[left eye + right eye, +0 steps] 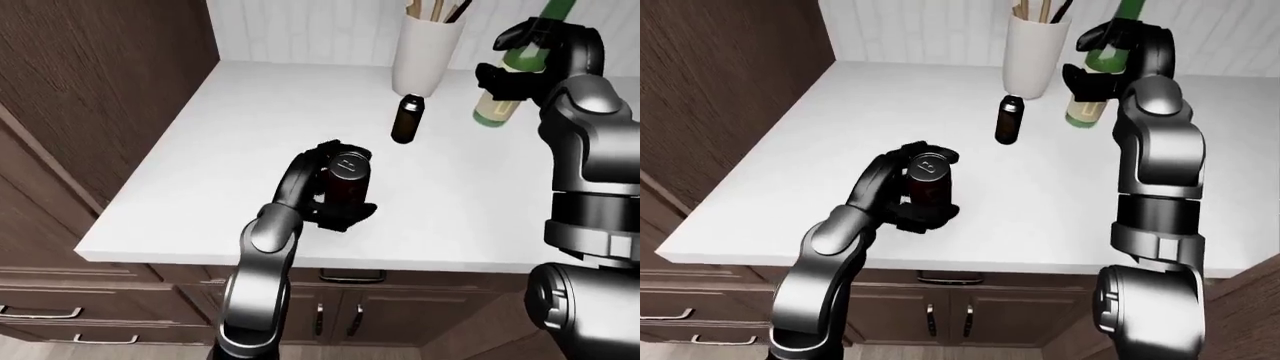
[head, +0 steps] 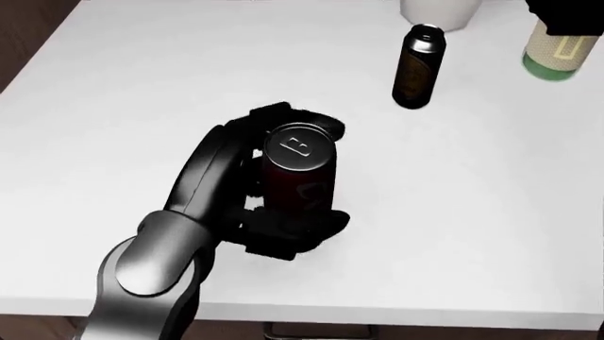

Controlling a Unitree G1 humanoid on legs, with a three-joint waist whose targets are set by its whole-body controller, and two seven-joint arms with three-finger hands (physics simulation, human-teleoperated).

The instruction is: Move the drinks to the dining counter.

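Left hand (image 2: 274, 188) is wrapping its black fingers (image 2: 292, 117) around the dark red can (image 2: 298, 177), which is standing upright on the white desk (image 1: 200, 142), near the edge at the bottom of the head view. The thumb is pressing on the lower part of the can, so the hand is closed on it.

Right hand (image 1: 1110, 56) is gripping the green bottle (image 1: 1090, 101) around its upper part, near the top right of the eye views. I cannot tell if the bottle is touching the desk or is lifted a little.

Three drinks are showing: one dark red can, one smaller dark brown can (image 2: 416, 67) and one green bottle. The brown can is standing upright and alone, between the two hands, just beside the white holder (image 1: 428, 52).

One container is standing on the desk: the white holder, next to the tiled wall. Some thin utensils (image 1: 435, 9) are sticking out of it; I cannot tell how many they are.
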